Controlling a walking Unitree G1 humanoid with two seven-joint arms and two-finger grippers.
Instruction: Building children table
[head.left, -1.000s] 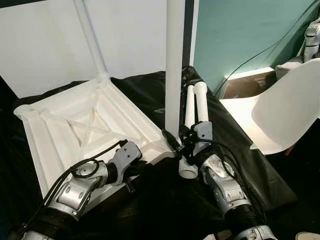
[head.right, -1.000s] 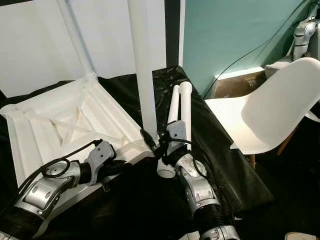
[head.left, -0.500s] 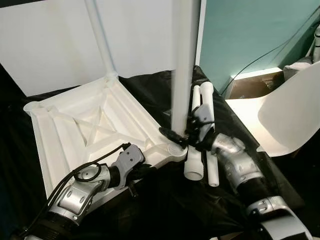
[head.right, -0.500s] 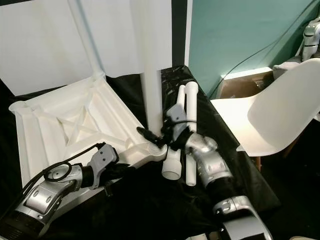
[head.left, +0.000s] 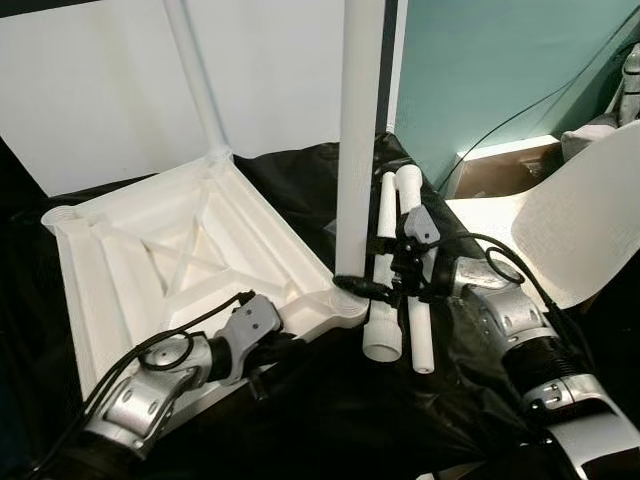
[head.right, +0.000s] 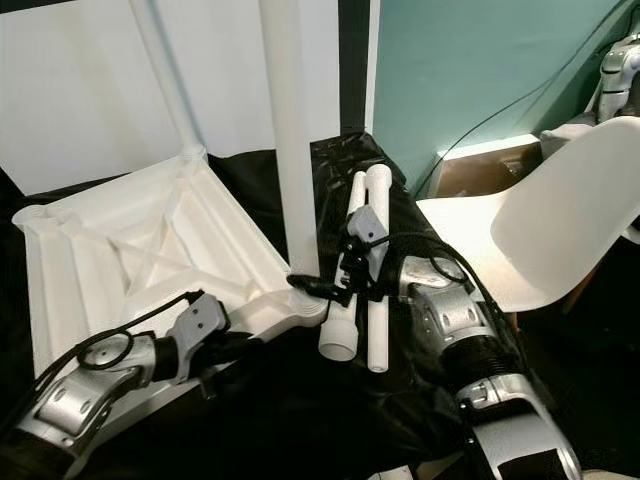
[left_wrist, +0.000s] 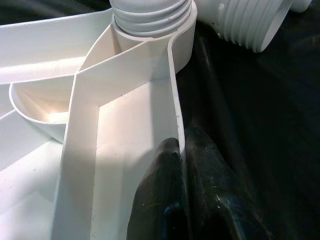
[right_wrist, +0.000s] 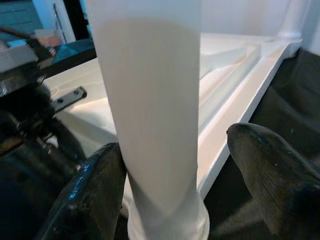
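The upturned white tabletop (head.left: 170, 250) is seen lying underside-up on the black sheet (head.left: 330, 400), and its near rim is pinched between the closed fingers (left_wrist: 160, 195) of the left gripper (head.left: 268, 345) (the rim wall sits right in the grip in the left wrist view). Just ahead of that gripper, at the corner socket, an upright table leg (head.left: 358, 140) is straddled by the right gripper (head.left: 362, 288), whose fingers (right_wrist: 270, 175) are spread wide, one touching the leg and one held apart from it. Two loose legs (head.left: 400, 270) are laid just beside the right gripper. A white chair (head.right: 560, 210) is parked well beyond.
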